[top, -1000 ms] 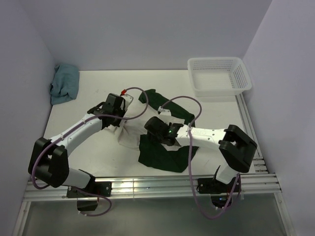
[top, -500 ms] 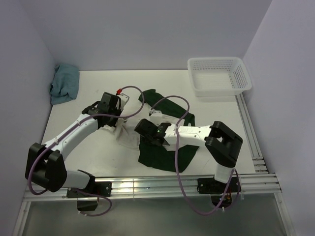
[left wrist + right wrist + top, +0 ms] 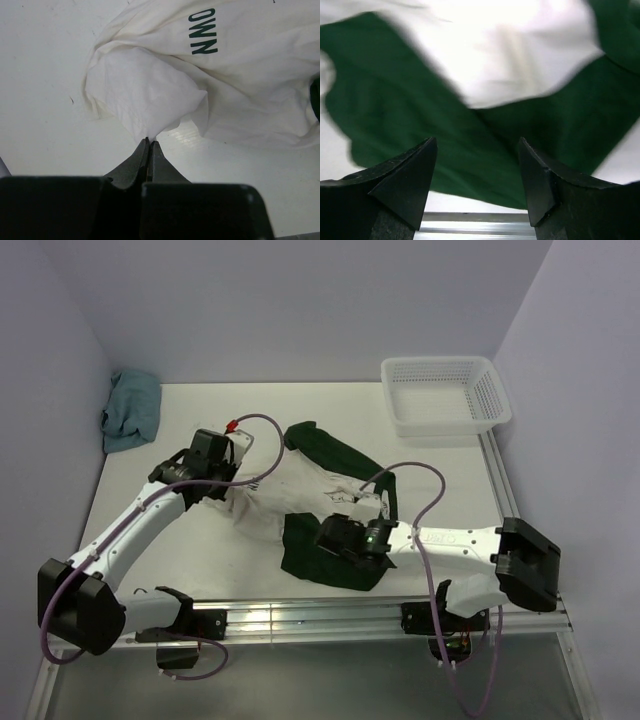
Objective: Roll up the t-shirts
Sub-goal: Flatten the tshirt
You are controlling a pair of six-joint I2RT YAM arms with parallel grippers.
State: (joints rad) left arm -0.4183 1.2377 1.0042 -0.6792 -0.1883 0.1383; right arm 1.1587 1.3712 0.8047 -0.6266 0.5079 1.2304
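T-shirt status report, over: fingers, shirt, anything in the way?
Left fingers shut on t-shirt edge. Right fingers open above its green part. Shirt crumpled, not rolled. Basket, blue cloth off to the sides.

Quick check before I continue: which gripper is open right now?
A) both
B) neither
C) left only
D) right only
D: the right gripper has its fingers spread apart over the green part of the t-shirt, while the left gripper is pinched shut at its white edge.

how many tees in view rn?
1. The tee lies crumpled mid-table between the two arms. The teal cloth bunched in the far-left corner is not counted. Anything under the tee's folds would be hidden.
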